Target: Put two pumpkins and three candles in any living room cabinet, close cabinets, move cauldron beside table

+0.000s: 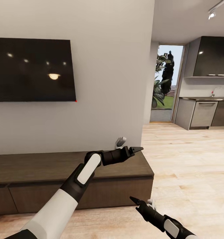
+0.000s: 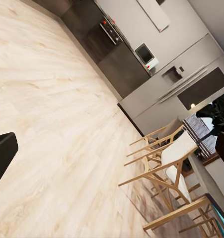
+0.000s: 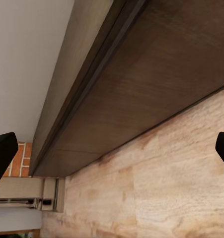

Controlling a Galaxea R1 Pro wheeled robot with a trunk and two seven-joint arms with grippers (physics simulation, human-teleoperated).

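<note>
Lower left of the head view: cabinet (image 1: pixel 72 186), long and low against the wall, dark-brown top bare, drawer fronts flush and shut as far as visible.
Cabinet close up: top, top edge and front face (image 3: pixel 156 84) seen from slightly above in the right wrist view, wood floor (image 3: pixel 166 188) just below.
Left gripper (image 1: pixel 136 149): at centre frame, level with the cabinet's right end, pointing right toward the kitchen, nothing held; jaws spread wide apart, dark fingertips (image 2: pixel 2 156) at both edges of its wrist view.
Right gripper (image 1: pixel 140 202): bottom centre-right, low over the floor by the cabinet's corner, jaws spread wide apart, empty; dark fingertips (image 3: pixel 2 153) at both edges of its wrist view.
Progress, as a judgement: nothing in hand, drawers apparently closed, so either between fetches or cabinet steps finished; no way to confirm contents from here.
Left to do: unclear for pumpkins and candles; cauldron placement not shown.
Surroundings: black TV (image 1: pixel 32 69) upper left on the wall, kitchen units (image 1: pixel 204 114) and doorway at right, wooden chairs (image 2: pixel 166 163) in the left wrist view.
Hidden or cut off: drawer insides, cabinet's left end beyond the frame.
</note>
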